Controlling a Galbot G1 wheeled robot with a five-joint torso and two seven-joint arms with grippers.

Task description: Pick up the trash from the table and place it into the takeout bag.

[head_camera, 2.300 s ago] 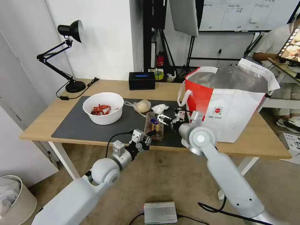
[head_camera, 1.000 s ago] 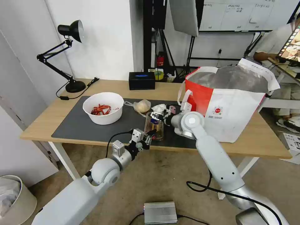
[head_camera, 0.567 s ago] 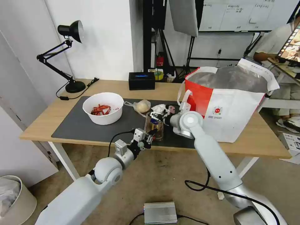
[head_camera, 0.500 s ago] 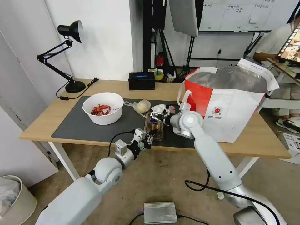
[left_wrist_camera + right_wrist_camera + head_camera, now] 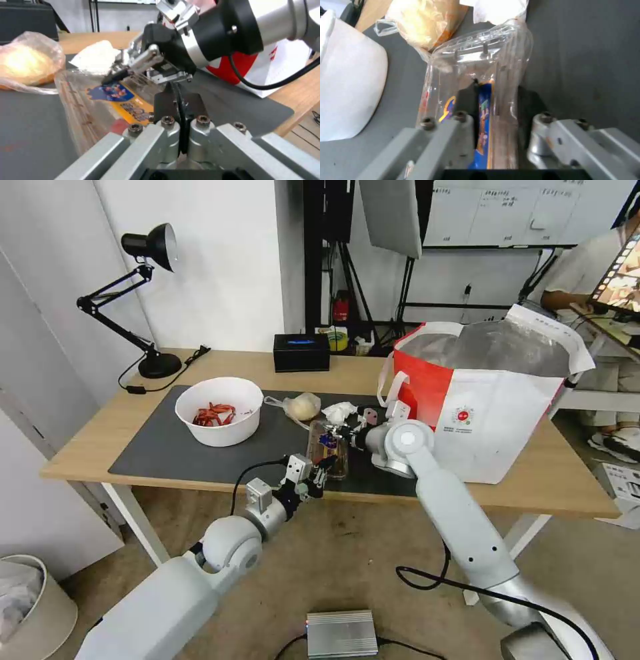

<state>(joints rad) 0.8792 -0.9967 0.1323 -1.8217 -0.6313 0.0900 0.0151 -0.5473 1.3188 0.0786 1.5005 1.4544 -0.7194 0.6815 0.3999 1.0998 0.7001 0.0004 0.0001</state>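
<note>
A white round bowl (image 5: 219, 410) holding red scraps sits on the dark grey mat (image 5: 167, 450) of the light-wood bench (image 5: 100, 430). Beside it lies a clear baggie (image 5: 301, 406) with a yellowish lump, then a crumpled white tissue (image 5: 339, 411). The clear clamshell tray (image 5: 328, 450), bearing a blue-and-yellow label, lies near the mat's front edge. The red-and-white takeout bag (image 5: 490, 403) stands open, foil-lined, on the right.

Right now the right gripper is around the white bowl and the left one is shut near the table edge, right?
Not quite. In the right wrist view the right gripper straddles the clear tray, not the bowl, which sits apart on the mat. The left gripper is indeed shut near the table edge.
</note>
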